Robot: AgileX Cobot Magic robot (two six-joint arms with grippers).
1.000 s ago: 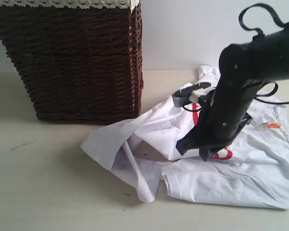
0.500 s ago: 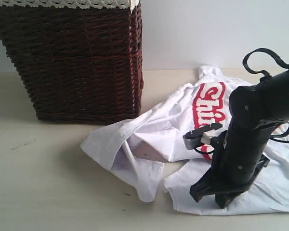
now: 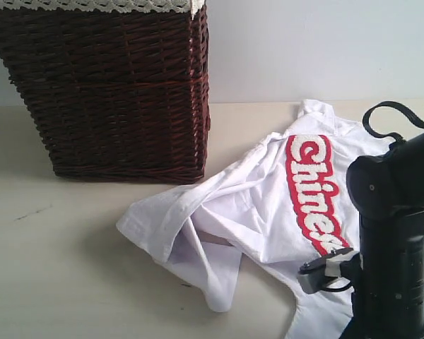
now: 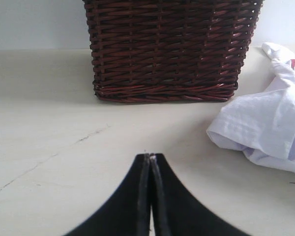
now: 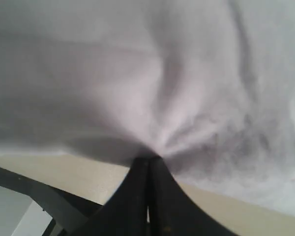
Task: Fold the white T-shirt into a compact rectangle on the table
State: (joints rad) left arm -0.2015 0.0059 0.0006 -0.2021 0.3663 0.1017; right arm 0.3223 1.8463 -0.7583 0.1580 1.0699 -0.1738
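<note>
Table bears wicker basket, inside unseen, near white T-shirt.

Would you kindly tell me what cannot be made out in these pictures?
- Right wrist view: blurred cloth at the right gripper; which part is pinched is unclear.
- Exterior view: the right arm hides the end of the lettering on the white T-shirt; the bottom edge cuts off its gripper.
- Exterior view: the wicker basket is cut at the top; contents unseen.
</note>
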